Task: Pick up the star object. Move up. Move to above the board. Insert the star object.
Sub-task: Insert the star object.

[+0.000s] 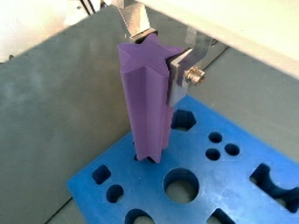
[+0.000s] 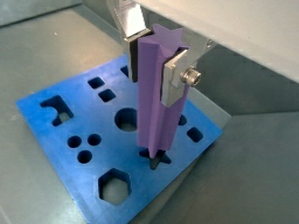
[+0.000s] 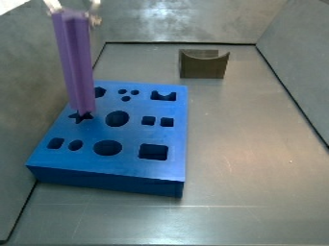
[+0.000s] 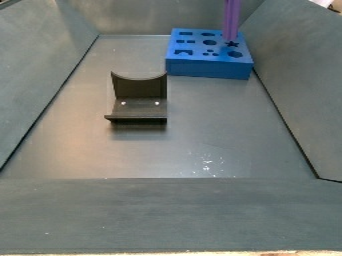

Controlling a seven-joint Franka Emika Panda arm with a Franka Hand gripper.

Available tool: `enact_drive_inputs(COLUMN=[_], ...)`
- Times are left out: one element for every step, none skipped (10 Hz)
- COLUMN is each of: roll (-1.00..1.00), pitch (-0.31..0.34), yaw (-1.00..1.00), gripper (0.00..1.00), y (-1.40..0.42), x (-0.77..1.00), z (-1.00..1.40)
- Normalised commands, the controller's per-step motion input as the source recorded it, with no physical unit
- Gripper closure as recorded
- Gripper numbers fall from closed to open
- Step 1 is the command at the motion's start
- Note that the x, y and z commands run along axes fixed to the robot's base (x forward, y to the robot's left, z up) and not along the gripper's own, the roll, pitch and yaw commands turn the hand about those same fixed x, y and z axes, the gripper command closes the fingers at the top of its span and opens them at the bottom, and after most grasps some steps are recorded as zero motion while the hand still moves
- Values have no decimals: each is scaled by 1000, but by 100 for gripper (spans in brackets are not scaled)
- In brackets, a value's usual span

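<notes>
The worktop (image 3: 244,192) is a grey floor between grey walls. On it lies the board (image 3: 129,159), a thick blue block with many cut-outs, near a corner in both side views. Well apart from it sits an olive-brown notched block (image 4: 136,100), untouched.

The star (image 1: 149,96), a tall purple ridged prism, stands upright over the board with its long axis vertical. Its lower end hovers just above the star-shaped hole (image 2: 156,160) at the board's edge; in a side view the dark points of that hole (image 3: 81,117) show around the prism's foot. It seems still held above the mouth, not sunk at all; how high cannot be told.

The gripper (image 2: 158,54) is closed on the star's upper end, a silver finger (image 1: 183,77) flat against a side near the top. So the star hangs straight down from the gripper, directly above the hole.

Judging from this, the insertion is in hand: the coming move is straight down along the prism's axis, and it turns on the ridges matching the hole's points. A slight twist could jam it.
</notes>
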Motion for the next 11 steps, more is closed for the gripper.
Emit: enact_drive_inputs(roll=[14,51,6,0,61,49,0,-206,-214,-124,0], pitch=[7,126,143,0,33,17,-4,0,0,0,0], yaw=[0,-157,-77,0,0,0,0,-143,-160,-123,0], gripper=[100,100,100,100,100,100,100,100,100,100,100], y=[0,0,0,0,149,243,0,140,266,137,0], x=[0,0,0,0,-320,-397,0,740,797,526,0], z=[-57,-480,-306,-31,-186,-86,0,263,357,220,-140])
